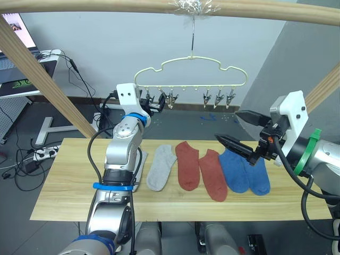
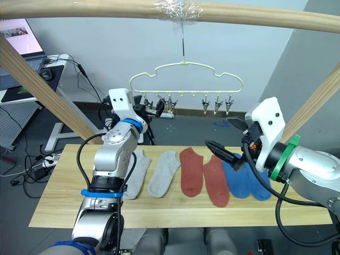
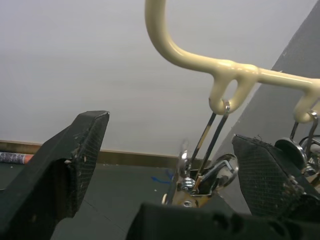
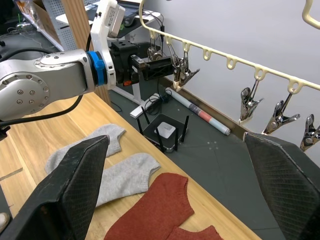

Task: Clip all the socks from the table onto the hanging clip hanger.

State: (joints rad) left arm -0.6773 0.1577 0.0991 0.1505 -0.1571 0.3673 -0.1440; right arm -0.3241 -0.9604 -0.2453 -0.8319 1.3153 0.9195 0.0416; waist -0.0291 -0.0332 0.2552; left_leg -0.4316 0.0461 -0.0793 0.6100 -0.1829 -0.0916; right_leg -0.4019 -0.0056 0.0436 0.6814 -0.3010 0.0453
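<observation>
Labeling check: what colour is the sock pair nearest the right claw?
Blue socks, both flat on the table; clearest in the left eye view.

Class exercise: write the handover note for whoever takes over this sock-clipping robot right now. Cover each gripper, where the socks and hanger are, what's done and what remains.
Left gripper: open, raised at the clips on the left end of the clip hanger, one clip between its fingers, holding nothing.
Right gripper: open, empty, above the blue socks.
Socks: all six lie flat in a row on the table: two grey socks, two red socks, two blue.
Done: no sock clipped.
Left: pick up and clip all six.
</observation>
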